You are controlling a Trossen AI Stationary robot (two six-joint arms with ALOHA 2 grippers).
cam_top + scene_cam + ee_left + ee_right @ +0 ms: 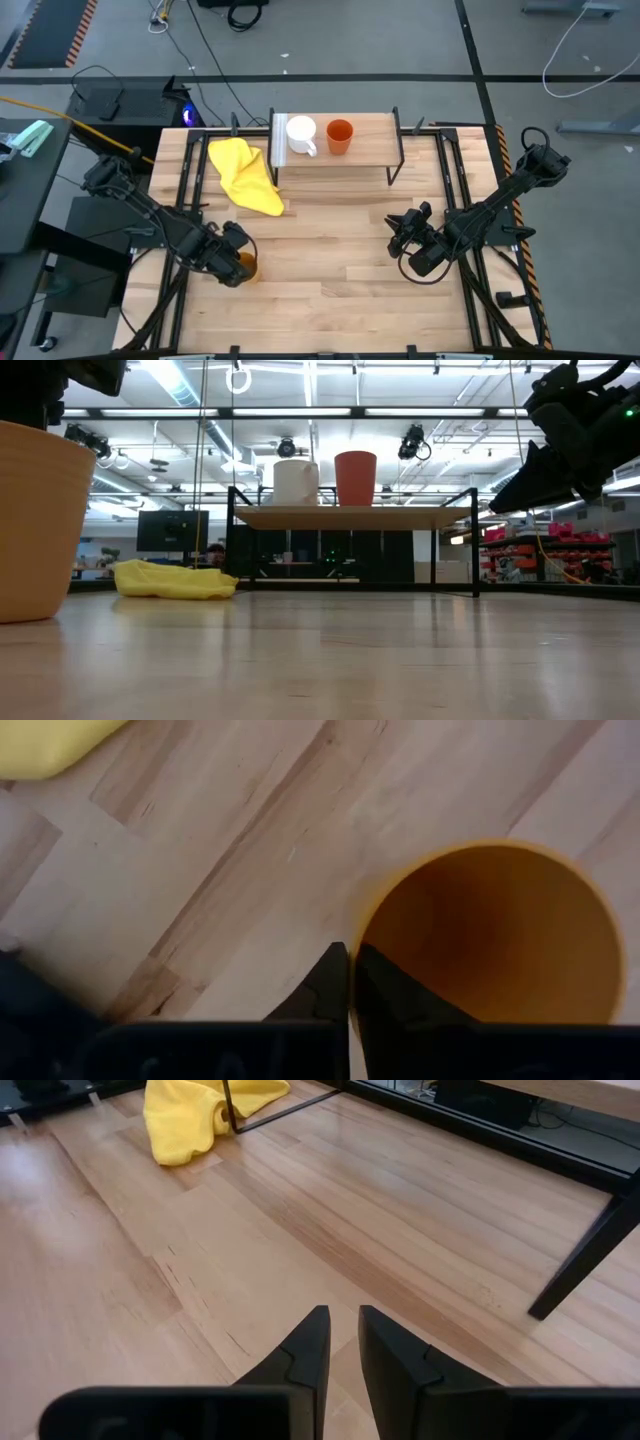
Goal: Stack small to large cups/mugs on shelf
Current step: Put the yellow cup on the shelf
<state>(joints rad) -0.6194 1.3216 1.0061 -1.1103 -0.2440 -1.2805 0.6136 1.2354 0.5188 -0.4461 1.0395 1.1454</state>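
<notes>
Yellow-orange cup [495, 935] upright on surface [340, 290], well clear of shelf [365, 150], inside bare. Left claw [348, 982] pinches its rim, fingers nearly shut. White mug [300, 135], orange-red cup [340, 135] side by side on shelf. Right claw [342, 1345] nearly closed, holding nothing.

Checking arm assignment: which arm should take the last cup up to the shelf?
Left. The left gripper is already at the yellow-orange cup, one finger inside its rim and one outside. The right gripper hangs over bare table, nothing held. The white mug and orange-red cup already stand on the shelf.
</notes>
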